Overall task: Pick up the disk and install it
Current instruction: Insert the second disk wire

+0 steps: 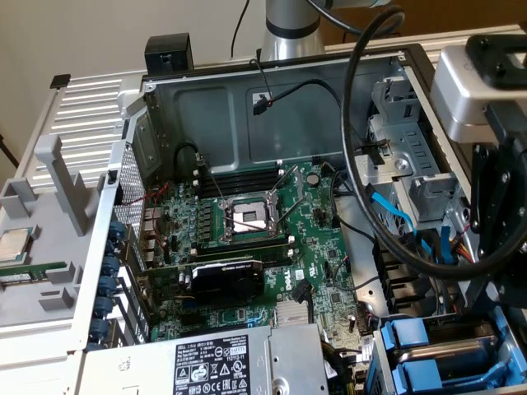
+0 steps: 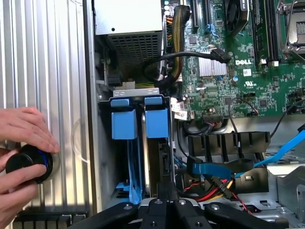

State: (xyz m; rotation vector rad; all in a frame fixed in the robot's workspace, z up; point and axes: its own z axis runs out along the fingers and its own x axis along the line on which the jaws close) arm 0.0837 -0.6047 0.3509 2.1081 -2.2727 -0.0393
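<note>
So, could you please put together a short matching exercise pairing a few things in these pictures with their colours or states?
Things:
1. drive carrier tabs
2. motherboard
3. CPU socket
4. pincer

Descriptions:
A. green
B. open, no chip in it
C. shut, above the drive bay
D. bright blue

Pairs: 1-D, 2-A, 3-B, 4-C

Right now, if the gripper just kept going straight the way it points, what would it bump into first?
Most likely the blue drive carriers in the bay directly ahead of the shut gripper. Depth is hard to judge, so it might graze the bay's metal edge first.
</note>
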